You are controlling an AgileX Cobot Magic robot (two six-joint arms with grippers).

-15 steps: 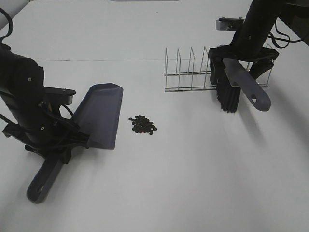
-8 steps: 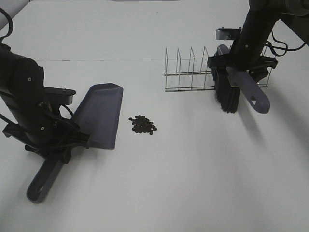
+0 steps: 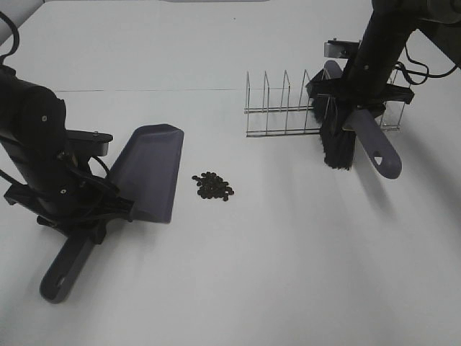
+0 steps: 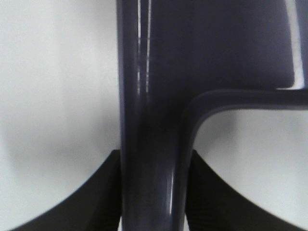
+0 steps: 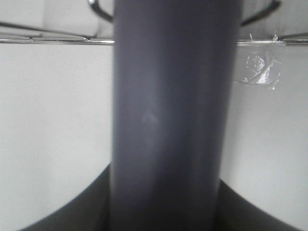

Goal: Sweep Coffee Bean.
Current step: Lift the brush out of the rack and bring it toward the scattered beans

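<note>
A cluster of small dark coffee beans (image 3: pixel 213 186) lies on the white table, just right of the dark purple dustpan (image 3: pixel 150 171). My left gripper (image 3: pixel 85 215) is shut on the dustpan handle (image 4: pixel 153 159), with the pan's mouth facing the beans. My right gripper (image 3: pixel 358 101) is shut on the purple brush handle (image 5: pixel 168 115) at the right rear. The black brush bristles (image 3: pixel 337 144) hang down beside the wire rack, far right of the beans. The beans do not show in either wrist view.
A wire dish rack (image 3: pixel 288 107) stands at the back right, right next to the brush; its wires (image 5: pixel 48 36) show in the right wrist view. The white table (image 3: pixel 274 274) fills the rest of the scene.
The right arm has moved down slightly, and the brush hangs more upright. The left arm, dustpan and beans have not moved.
</note>
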